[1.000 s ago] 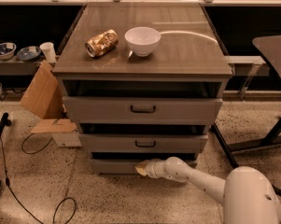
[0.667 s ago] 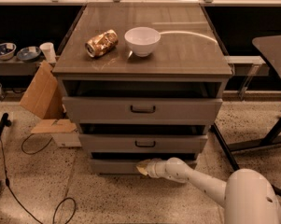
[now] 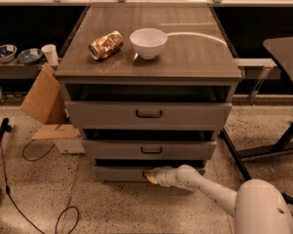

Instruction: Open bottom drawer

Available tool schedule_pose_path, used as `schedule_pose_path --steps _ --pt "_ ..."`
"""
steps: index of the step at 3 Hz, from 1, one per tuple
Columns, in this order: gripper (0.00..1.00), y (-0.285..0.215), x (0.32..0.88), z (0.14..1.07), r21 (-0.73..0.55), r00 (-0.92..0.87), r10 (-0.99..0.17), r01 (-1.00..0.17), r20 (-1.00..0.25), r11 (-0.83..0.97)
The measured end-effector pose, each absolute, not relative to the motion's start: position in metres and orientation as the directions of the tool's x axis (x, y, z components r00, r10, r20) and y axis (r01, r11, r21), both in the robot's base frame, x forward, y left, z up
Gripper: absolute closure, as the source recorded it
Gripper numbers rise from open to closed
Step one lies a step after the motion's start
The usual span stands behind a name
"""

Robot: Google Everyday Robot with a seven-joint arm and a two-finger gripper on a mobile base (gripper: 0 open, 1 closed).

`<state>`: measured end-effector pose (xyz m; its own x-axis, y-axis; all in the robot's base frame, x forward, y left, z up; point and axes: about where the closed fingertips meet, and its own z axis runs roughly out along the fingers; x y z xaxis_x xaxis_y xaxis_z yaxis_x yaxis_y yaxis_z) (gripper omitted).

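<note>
The bottom drawer is the lowest grey front of the cabinet, just above the floor, with a dark gap above it. My gripper reaches in from the lower right on a white arm and sits at the middle of this drawer's front, where the handle is. The gripper covers the handle. The mid-sized drawer and the big top drawer are above it, each with a dark bar handle.
A white bowl and a crushed can rest on the cabinet top. Cardboard pieces lean at the cabinet's left. Cables lie on the floor at left. A table's dark legs stand at right.
</note>
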<state>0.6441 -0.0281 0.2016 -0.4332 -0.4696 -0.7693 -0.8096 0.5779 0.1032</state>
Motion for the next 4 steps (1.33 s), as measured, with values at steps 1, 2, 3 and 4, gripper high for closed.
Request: schedule_pose_path --steps 1,2,3,4 --pt "1.00 -0.032 0.642 0.195 0.107 -0.435 -0.481 -0.815 -0.761 0.569" --pt "0.95 -0.037 0.632 0.186 0.117 -0.441 -0.483 -0.818 -0.756 0.563" --pt "0.82 -0.039 0.628 0.185 0.120 -0.441 -0.484 -0.820 -0.756 0.560" --pt "0.59 -0.040 0.625 0.185 0.119 -0.437 -0.483 -0.822 -0.759 0.557"
